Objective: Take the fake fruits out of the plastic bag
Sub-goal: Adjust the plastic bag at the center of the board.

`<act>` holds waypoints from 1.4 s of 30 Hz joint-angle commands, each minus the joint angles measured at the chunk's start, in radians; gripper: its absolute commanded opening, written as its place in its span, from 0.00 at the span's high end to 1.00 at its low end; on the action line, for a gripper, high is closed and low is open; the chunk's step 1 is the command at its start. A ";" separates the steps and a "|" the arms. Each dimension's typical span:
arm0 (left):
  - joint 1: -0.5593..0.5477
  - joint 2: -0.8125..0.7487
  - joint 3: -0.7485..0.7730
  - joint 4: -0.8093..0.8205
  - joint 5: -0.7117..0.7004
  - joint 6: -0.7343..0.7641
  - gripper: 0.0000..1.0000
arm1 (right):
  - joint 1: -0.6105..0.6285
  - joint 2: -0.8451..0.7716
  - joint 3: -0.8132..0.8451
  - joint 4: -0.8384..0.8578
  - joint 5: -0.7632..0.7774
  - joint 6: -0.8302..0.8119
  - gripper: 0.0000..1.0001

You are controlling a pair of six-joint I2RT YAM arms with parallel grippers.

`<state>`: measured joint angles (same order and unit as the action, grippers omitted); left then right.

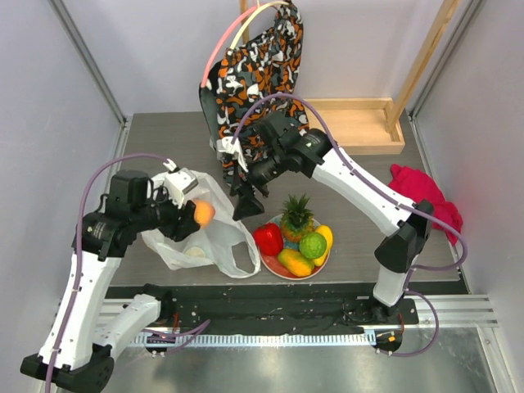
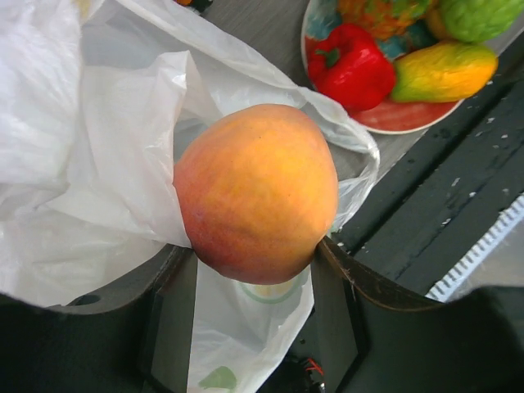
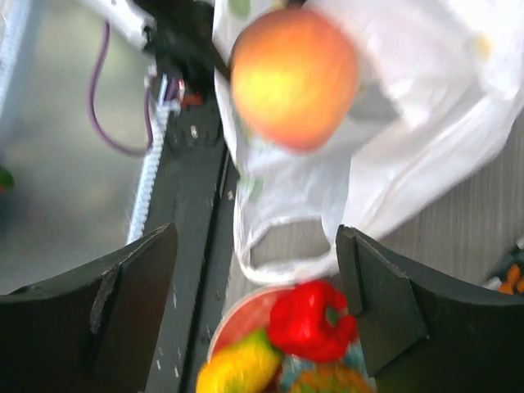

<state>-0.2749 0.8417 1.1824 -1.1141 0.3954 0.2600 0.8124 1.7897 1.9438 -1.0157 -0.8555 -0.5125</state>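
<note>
My left gripper (image 1: 195,214) is shut on a peach-orange fruit (image 2: 256,191) and holds it above the crinkly white plastic bag (image 1: 201,241); the peach also shows in the top view (image 1: 204,213) and the right wrist view (image 3: 295,75). The bag lies slack on the table left of the plate, its handle loop (image 3: 286,246) open. My right gripper (image 1: 246,195) is open and empty, hovering above the table between the bag and the plate. On the floral plate (image 1: 274,266) lie a red pepper (image 1: 268,239), a pineapple (image 1: 296,217), a green lime (image 1: 313,245) and a yellow mango (image 1: 295,262).
An orange-black-white patterned cloth bag (image 1: 258,74) stands at the back. A wooden tray (image 1: 360,123) is at the back right. A red cloth (image 1: 426,196) lies at the right edge. A black rail (image 1: 286,299) runs along the table's near edge.
</note>
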 commanded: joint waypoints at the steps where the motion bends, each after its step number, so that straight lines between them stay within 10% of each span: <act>1: 0.026 0.007 0.065 0.000 0.169 -0.030 1.00 | 0.008 -0.012 -0.094 0.389 -0.057 0.268 0.10; 13: 0.034 0.033 0.080 -0.016 0.273 -0.021 1.00 | 0.048 0.059 -0.169 0.797 -0.180 0.600 0.07; 32: 0.037 0.030 0.121 -0.046 0.206 0.042 1.00 | 0.056 0.083 -0.201 0.684 -0.255 0.554 0.00; 39: 0.036 0.034 0.123 -0.036 0.197 0.042 1.00 | 0.053 0.099 -0.197 0.677 -0.247 0.540 0.22; 41: 0.037 0.034 0.120 -0.030 0.192 0.039 0.92 | 0.054 0.100 -0.187 0.678 -0.252 0.540 0.36; 42: 0.036 0.033 0.118 -0.032 0.183 0.038 0.63 | 0.053 0.100 -0.183 0.678 -0.251 0.540 0.42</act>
<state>-0.2371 0.8799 1.2736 -1.1633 0.5922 0.2916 0.8696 1.8862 1.7367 -0.3370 -1.0885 0.0463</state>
